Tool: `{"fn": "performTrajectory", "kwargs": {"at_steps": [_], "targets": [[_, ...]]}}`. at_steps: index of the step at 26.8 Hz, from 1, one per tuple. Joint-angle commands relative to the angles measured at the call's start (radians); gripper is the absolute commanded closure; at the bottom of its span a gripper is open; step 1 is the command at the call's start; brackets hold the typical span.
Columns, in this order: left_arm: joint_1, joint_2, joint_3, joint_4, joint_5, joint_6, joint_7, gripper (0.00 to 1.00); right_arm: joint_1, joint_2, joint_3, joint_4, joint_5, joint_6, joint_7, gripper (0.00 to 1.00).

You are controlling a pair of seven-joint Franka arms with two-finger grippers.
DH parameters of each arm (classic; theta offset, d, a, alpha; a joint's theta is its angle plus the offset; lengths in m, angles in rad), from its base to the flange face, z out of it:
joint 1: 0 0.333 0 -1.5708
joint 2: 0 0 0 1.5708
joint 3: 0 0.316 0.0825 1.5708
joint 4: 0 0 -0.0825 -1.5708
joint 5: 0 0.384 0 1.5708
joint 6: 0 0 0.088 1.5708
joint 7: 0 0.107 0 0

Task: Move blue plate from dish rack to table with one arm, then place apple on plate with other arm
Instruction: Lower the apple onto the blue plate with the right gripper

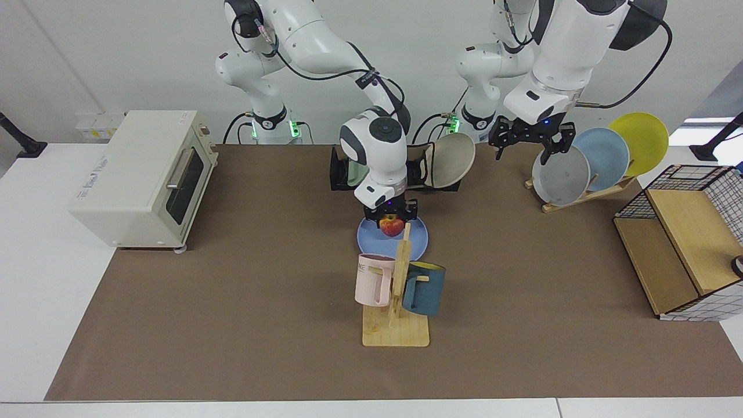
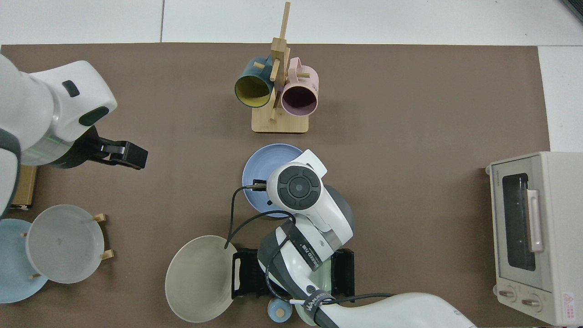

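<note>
Apple (image 1: 393, 225) sits clamped between the right gripper (image 1: 392, 219) fingers, low over the blue plate (image 1: 419, 239), which lies flat on the table (image 1: 232, 302) just behind the wooden mug stand (image 1: 397, 325) w/ pink and dark-blue mugs. Can't tell if apple touches plate. Top view: arm hides the apple. Dish rack (image 1: 338, 169) behind holds a green and a beige plate. Left gripper (image 1: 527, 144) waits, fingers spread, empty, up by the light-wood plate rack (image 1: 603, 190). Toaster oven (image 1: 139, 180) well apart.

Periwinkle-blue plate (image 1: 416, 239); red-and-yellow apple (image 1: 393, 225)
</note>
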Motion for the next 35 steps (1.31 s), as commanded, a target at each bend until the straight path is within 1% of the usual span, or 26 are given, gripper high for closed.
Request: {"fn": "performTrajectory", "kwargs": {"at_steps": [1,3,4,6,11,12,14,15,17,18,21,26,29,32,35], "targets": [[-0.044,-0.072,0.093,-0.045,-0.058,-0.009,-0.005,0.00,-0.008,-0.004,0.002,-0.010,0.014,0.041,0.018,0.90],[-0.041,-0.072,0.092,-0.045,-0.059,-0.009,-0.005,0.00,-0.007,-0.004,0.002,-0.012,0.014,0.044,0.018,0.88],[-0.038,-0.072,0.090,-0.044,-0.059,-0.009,-0.005,0.00,-0.007,-0.004,0.002,-0.013,0.014,0.044,0.018,0.85],[-0.033,-0.072,0.089,-0.042,-0.059,-0.009,-0.005,0.00,-0.007,-0.004,0.002,-0.015,0.014,0.044,0.020,0.81],[-0.023,-0.074,0.084,-0.039,-0.059,-0.014,-0.005,0.00,-0.001,0.005,0.002,-0.021,0.014,0.046,0.022,0.69],[-0.016,-0.074,0.079,-0.039,-0.059,-0.014,-0.005,0.00,-0.001,0.005,0.002,-0.021,0.014,0.047,0.022,0.64],[-0.012,-0.078,0.069,-0.044,-0.059,-0.017,-0.004,0.00,-0.002,0.005,0.002,-0.023,0.014,0.046,0.020,0.51],[-0.012,-0.086,0.067,-0.048,-0.059,-0.020,-0.002,0.00,-0.002,0.005,0.002,-0.023,0.014,0.047,0.020,0.39],[-0.013,-0.093,0.067,-0.059,-0.055,-0.031,-0.002,0.00,-0.004,0.005,0.002,-0.023,0.014,0.047,0.018,0.11],[-0.012,-0.097,0.067,-0.059,-0.053,-0.035,-0.004,0.00,-0.004,0.005,0.002,-0.023,0.014,0.047,0.020,0.00],[-0.012,-0.100,0.069,-0.059,-0.050,-0.057,-0.010,0.00,-0.001,0.005,0.002,-0.018,0.011,0.046,0.017,0.00],[-0.010,-0.107,0.076,-0.058,-0.050,-0.058,-0.019,0.00,-0.014,-0.004,-0.004,-0.003,0.010,0.034,0.018,0.00],[-0.001,-0.107,0.076,-0.053,-0.048,-0.054,-0.019,0.00,-0.036,-0.031,-0.010,-0.003,0.007,0.017,0.017,0.00],[0.001,-0.107,0.079,-0.049,-0.047,-0.049,-0.013,0.00,-0.077,-0.070,-0.011,-0.001,0.001,-0.009,0.009,0.00],[0.002,-0.109,0.081,-0.049,-0.047,-0.051,-0.017,0.00,-0.122,-0.122,-0.011,-0.003,-0.004,-0.070,-0.001,0.00]]}}
